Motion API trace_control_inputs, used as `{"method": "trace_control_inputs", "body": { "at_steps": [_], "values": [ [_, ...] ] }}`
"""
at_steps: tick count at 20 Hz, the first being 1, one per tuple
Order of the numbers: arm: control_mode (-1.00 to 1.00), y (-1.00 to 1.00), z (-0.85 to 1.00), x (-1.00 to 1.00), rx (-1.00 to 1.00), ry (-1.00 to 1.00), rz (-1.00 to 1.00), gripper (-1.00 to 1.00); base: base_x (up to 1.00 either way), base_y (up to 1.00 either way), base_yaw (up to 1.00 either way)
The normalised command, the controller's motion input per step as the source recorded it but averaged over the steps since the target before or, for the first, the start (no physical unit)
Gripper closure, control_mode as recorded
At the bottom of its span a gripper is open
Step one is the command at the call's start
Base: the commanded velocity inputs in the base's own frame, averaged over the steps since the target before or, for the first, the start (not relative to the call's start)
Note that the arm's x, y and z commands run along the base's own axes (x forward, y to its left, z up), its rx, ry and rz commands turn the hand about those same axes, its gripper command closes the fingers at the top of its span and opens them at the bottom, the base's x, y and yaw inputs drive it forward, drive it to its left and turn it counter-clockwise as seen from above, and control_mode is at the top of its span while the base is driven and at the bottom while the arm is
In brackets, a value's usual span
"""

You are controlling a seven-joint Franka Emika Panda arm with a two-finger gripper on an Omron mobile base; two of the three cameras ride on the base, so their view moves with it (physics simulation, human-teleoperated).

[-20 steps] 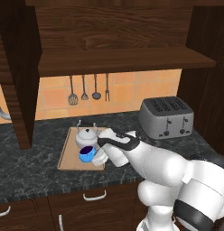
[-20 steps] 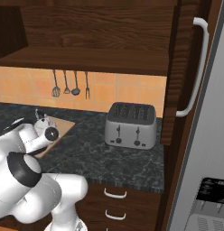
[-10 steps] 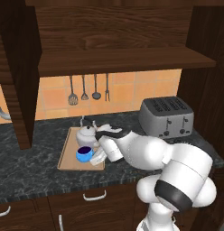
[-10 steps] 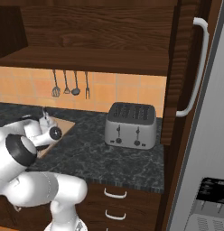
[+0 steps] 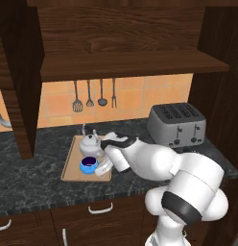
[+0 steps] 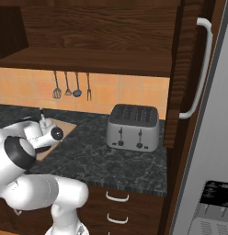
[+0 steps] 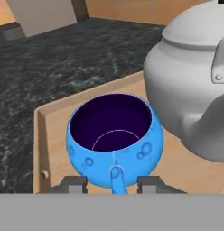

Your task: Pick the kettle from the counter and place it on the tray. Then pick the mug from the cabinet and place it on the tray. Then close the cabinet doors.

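Observation:
The blue mug (image 7: 114, 137) stands upright on the light-wood tray (image 7: 41, 135), its handle facing my hand. My gripper (image 7: 113, 184) is open, one fingertip on each side of the handle with a gap to both. The silvery kettle (image 7: 195, 85) sits on the tray right behind the mug. From the left base camera, the mug (image 5: 89, 165) is at the tray's (image 5: 70, 169) front, the kettle (image 5: 90, 143) behind it, and my gripper (image 5: 102, 168) just to the mug's right. The cabinet (image 5: 125, 65) doors (image 5: 17, 72) stand open.
A silver toaster (image 5: 177, 124) stands on the dark counter (image 5: 29, 185) right of the tray. Utensils (image 5: 94, 93) hang on the orange tiled wall. The right cabinet door (image 6: 187, 69) with its silver handle (image 6: 201, 69) juts out beside the fridge (image 6: 217, 151).
The fingers have spread and let go of the mug's handle; the mug now rests on the tray. The arm's elbow has swung left and higher.

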Motion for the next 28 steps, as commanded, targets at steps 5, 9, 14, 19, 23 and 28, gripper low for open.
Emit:
{"method": "trace_control_inputs", "body": {
  "at_steps": [5, 9, 14, 19, 23, 28],
  "values": [
    [-1.00, -0.12, 0.46, -0.38, 0.00, 0.00, 0.00, -1.00, 0.00, 0.00, 0.00],
    [-1.00, -0.18, 0.97, -0.55, 0.00, 0.01, 0.00, -1.00, 0.00, 0.00, 0.00],
    [-1.00, -0.01, 1.00, -0.34, 0.00, 0.19, 0.00, -1.00, 0.00, 0.00, 0.00],
    [-1.00, -0.02, 0.71, -0.17, -0.04, 0.47, -0.12, -1.00, 0.00, 0.00, 0.00],
    [-1.00, 0.00, 0.12, 0.03, -0.11, 0.41, -0.11, -1.00, 0.00, 0.00, 0.00],
    [-1.00, 0.00, 0.00, 0.02, 0.00, 0.04, -0.01, -1.00, 0.00, 0.00, 0.00]
  ]
}}
